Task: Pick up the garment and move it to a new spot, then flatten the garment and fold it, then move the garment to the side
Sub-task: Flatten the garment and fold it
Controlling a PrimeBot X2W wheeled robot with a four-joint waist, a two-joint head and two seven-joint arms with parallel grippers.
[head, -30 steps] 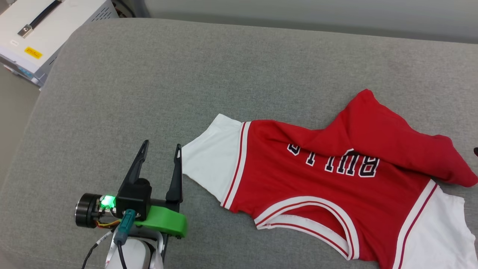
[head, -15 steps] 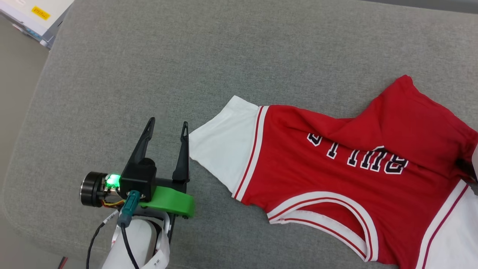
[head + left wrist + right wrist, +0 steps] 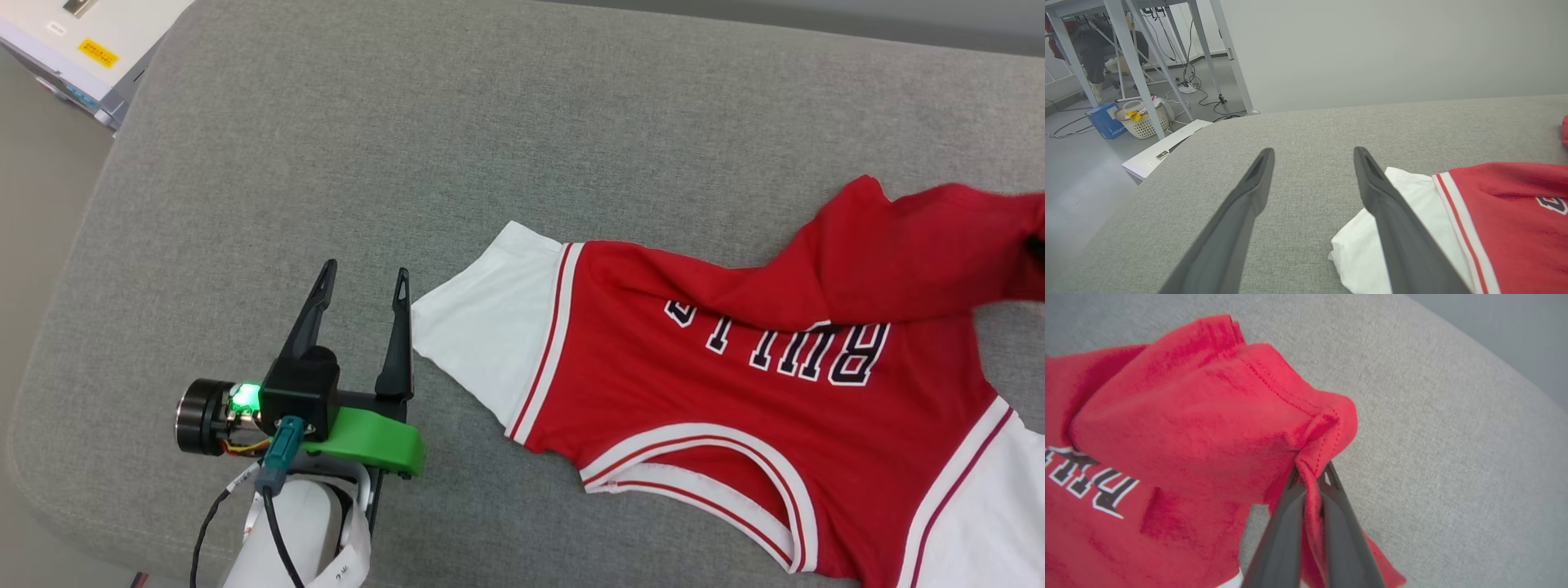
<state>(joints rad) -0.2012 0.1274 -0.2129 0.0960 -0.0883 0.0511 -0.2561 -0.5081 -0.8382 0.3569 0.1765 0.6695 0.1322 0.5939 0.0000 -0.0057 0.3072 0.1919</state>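
Shirt (image 3: 653,367): red body, white sleeves, red-and-white striped trim, dark lettering outlined white.
Cushion (image 3: 408,163): plain grey weave.
Left gripper (image 3: 365,269): black fingers (image 3: 307,327), bright green bracket (image 3: 371,445), green light (image 3: 242,396).
Box (image 3: 1106,120) on floor: blue.

Red garment (image 3: 735,392) with white, stripe-trimmed short sleeves, sprawled chest-up on the grey cushion (image 3: 408,163). Neckline nearest, dark white-outlined lettering upside down. Lower hem folded over the body, one corner bunched and lifted.

Right claw (image 3: 1311,470) pinching garment (image 3: 1208,416) hem
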